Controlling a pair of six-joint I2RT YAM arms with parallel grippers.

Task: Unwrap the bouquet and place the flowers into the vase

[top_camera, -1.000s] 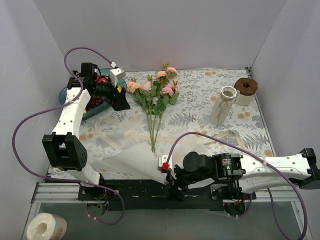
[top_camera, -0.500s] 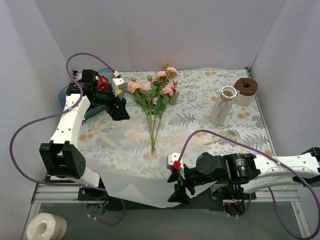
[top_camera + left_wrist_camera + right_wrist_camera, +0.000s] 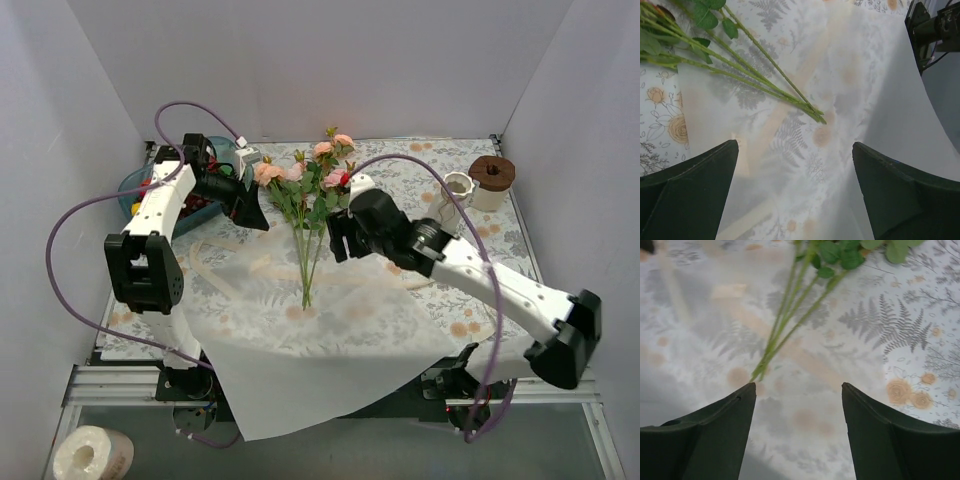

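The bouquet lies opened out: the flowers (image 3: 305, 185), pink and peach roses with green leaves, rest on the flat translucent wrapping paper (image 3: 330, 340), stems (image 3: 306, 265) pointing at the front edge. My left gripper (image 3: 249, 210) hovers open just left of the blooms; its wrist view shows the stems (image 3: 765, 82) ahead of the empty gripper (image 3: 795, 145). My right gripper (image 3: 338, 240) hangs open just right of the stems (image 3: 785, 325), with nothing in the gripper (image 3: 798, 386). The white vase (image 3: 447, 205) stands upright at the back right, partly behind the right arm.
A white cylinder with a brown top (image 3: 491, 180) stands beside the vase. A blue fruit bowl (image 3: 135, 195) sits at the back left behind the left arm. The paper overhangs the table's front edge (image 3: 250, 420). Cream ribbon (image 3: 205, 265) shows under the paper.
The right arm swung from the front edge up over the table to the stems. The paper now lies flatter and drapes over the front. The left gripper stayed just left of the blooms.
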